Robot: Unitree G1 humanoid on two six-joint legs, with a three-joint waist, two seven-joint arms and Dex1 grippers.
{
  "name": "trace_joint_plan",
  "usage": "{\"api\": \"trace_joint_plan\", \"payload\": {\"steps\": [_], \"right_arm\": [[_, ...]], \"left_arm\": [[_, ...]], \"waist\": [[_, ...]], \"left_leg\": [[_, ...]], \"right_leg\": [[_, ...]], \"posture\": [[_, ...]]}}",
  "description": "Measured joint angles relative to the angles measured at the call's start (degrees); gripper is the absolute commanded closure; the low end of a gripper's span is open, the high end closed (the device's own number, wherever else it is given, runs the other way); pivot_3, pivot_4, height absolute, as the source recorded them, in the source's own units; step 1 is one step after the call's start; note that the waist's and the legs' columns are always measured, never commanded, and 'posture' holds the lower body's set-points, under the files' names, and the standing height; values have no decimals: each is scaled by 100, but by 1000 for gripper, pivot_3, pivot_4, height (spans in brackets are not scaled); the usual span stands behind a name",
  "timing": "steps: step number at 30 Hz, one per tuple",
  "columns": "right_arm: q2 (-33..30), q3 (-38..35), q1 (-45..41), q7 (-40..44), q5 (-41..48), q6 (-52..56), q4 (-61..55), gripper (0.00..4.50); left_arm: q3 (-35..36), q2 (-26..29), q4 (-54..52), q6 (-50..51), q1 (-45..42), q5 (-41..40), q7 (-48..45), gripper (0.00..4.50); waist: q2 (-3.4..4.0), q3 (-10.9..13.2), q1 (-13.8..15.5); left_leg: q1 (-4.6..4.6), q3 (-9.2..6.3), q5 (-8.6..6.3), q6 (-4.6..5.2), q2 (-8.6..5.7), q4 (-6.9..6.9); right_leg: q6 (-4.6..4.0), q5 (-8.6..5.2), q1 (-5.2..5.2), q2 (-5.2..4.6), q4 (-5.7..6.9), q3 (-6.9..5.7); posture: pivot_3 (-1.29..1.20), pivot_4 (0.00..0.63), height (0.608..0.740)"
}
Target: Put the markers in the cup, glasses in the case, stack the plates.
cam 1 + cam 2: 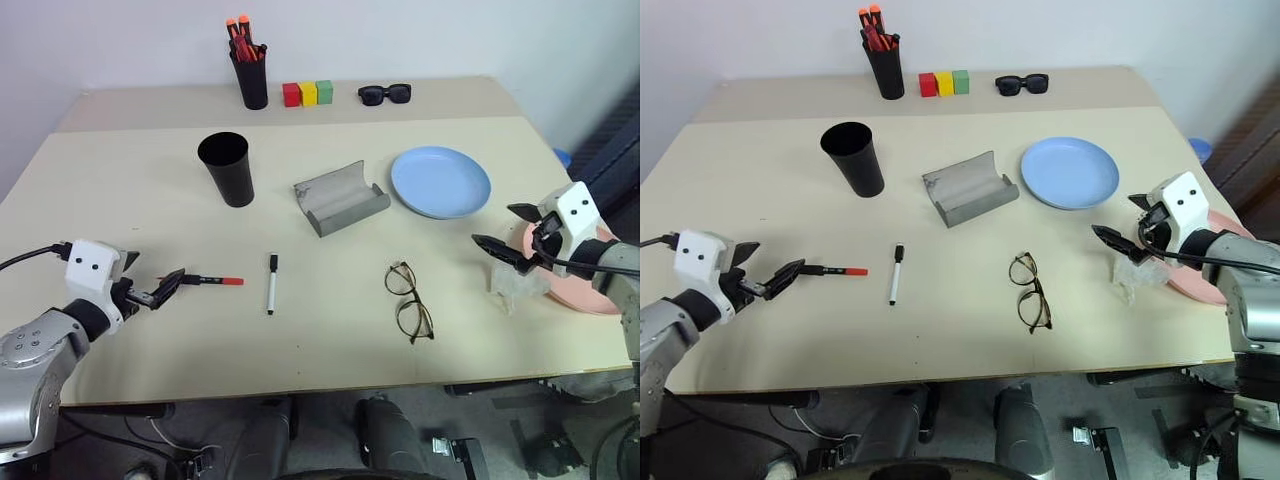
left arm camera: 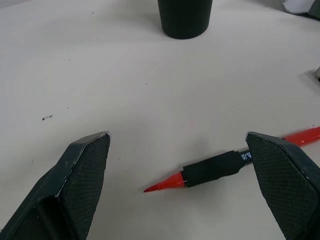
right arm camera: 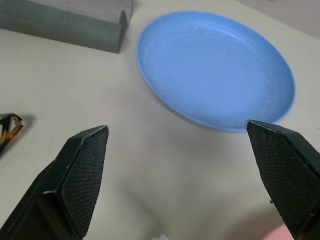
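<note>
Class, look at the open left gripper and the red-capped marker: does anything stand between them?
Nothing visible does. The left gripper is open, and the red-capped marker lies on bare table below and beyond its fingers.

A pale beige bench [image 1: 120, 180] fills the room's middle, with a seam running across its far part. Behind it rises a plain white wall [image 1: 450, 35], evenly lit. Below the near edge lies a grey floor [image 1: 1120, 420] crossed by dark cables. At the far right, beyond the bench's corner, stands something dark and ribbed [image 1: 610, 150].
</note>
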Motion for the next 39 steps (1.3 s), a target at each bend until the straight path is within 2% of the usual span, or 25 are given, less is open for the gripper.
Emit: {"api": "trace_joint_plan", "payload": {"steps": [12, 17, 23, 28, 30, 36, 39], "right_arm": [[378, 478, -292, -126, -5, 3, -99, 0], [754, 759, -291, -225, 1, 30, -436, 0], [1208, 1330, -255, -303, 58, 312, -1263, 0], [1719, 1785, -186, -610, 131, 745, -2011, 0], [1955, 2000, -106, -740, 164, 856, -2265, 0], [2169, 2321, 88, -952, 163, 1034, -2517, 0], [2148, 2374, 179, -960, 156, 1064, -2563, 0]], "left_arm": [[-240, -65, -47, -25, -33, 28, 43, 44], [-489, 226, -32, -113, -207, 58, -319, 44], [-975, 1125, 723, -278, -815, 71, -1440, 44], [-1652, 2001, 1595, -438, -1517, 12, -3044, 44], [-2101, 2248, 2128, -754, -1928, 226, -3668, 44], [-3256, 2294, 3659, -1885, -2983, 1301, -4570, 44], [-3532, 2206, 4123, -2229, -3368, 1576, -4863, 44]], "waist": [[0, 0, 15], [0, 0, 14], [2, 0, 5], [1, 1, -1], [2, 0, 8], [0, 1, 9], [0, 0, 11]], "left_leg": [[0, 2, 0, 1, -1, 1], [-1, 2, 0, 0, -1, 0], [-2, -3, 0, 1, 0, -4], [-5, -7, 0, 0, 1, -15], [-5, -7, 0, -1, 2, -19], [-7, -4, 1, 0, -1, -18], [-8, 0, 1, 1, 0, -19]], "right_leg": [[0, 0, 0, 2, 0, 0], [0, 1, -1, 4, 0, 0], [-1, 1, -6, 4, 0, 1], [-1, 1, -16, 6, 0, 0], [-2, 1, -19, 5, 1, 0], [0, 2, -23, 2, 0, 1], [1, 2, -23, 6, 3, -3]], "posture": [[0, 150, 740], [0, 150, 740], [0, 150, 740], [0, 150, 740], [0, 150, 740], [0, 150, 740], [0, 150, 740]]}}
